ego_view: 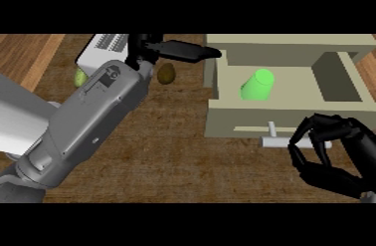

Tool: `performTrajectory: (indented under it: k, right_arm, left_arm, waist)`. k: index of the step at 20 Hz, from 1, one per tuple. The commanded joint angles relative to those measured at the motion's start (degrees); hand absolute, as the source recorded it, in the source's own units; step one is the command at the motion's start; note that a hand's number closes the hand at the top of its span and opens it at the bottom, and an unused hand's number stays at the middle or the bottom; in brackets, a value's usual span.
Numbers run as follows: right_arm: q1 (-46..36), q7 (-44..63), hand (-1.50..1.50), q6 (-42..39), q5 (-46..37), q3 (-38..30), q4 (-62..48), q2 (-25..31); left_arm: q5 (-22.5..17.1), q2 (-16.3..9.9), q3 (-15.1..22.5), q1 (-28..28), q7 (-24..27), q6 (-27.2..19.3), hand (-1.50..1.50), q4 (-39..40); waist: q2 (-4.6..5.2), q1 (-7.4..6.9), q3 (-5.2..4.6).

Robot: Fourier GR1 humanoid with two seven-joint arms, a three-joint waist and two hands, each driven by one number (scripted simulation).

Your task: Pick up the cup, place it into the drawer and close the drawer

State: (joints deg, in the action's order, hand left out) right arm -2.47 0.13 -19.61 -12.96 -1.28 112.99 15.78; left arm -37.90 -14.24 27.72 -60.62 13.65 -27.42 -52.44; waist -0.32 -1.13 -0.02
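Observation:
The green cup [257,84] lies tilted inside the open beige drawer [242,121], left of its middle. The drawer's white handle [273,141] sticks out from its front wall toward me. My right hand [334,155] hovers at the lower right, just in front of the handle's right end, fingers relaxed and bent, holding nothing. My left forearm crosses the left half of the view. My left hand [180,50] is at the top, fingers straight and pointing right, their tips by the drawer's upper left corner.
A brown oval object [166,73] lies on the wooden counter between my left arm and the drawer. A yellow-green object [79,77] peeks out left of the forearm. A white ribbed appliance [106,45] stands at the top left.

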Motion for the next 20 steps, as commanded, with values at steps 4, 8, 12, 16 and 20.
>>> performTrajectory:
  k: [4,8,12,16,20]
  right_arm:
    - [-5.79,-4.54,1.50,5.85,-15.69,6.65,-10.50,-0.58]
    - [-6.10,-8.65,1.50,8.68,-25.87,10.96,-18.54,2.37]
    - [-11.01,-8.17,1.50,13.07,-33.69,14.92,-25.95,0.70]
    - [-18.00,-11.96,1.50,18.85,-39.30,15.28,-41.27,-0.63]
    - [-23.80,-13.95,1.50,25.09,-40.54,13.59,-55.39,-5.72]
  left_arm:
    - [-0.89,-7.30,-2.19,10.74,-3.15,2.31,-1.50,-13.34]
    - [-2.09,-11.56,-3.91,16.42,-1.18,7.00,-1.50,-15.79]
    - [-1.99,-12.86,-5.19,23.79,0.29,6.95,-1.50,-19.56]
    - [-2.31,-15.27,-7.10,24.90,-2.08,7.70,-1.50,-23.75]
    - [-3.31,-19.18,-10.73,29.65,-2.29,10.76,-1.50,-28.10]
  waist:
    - [0.08,-1.16,0.02]
    - [0.43,-2.02,0.03]
    - [0.43,-1.41,0.02]
    - [0.63,-1.47,0.07]
    - [0.62,-1.32,0.09]
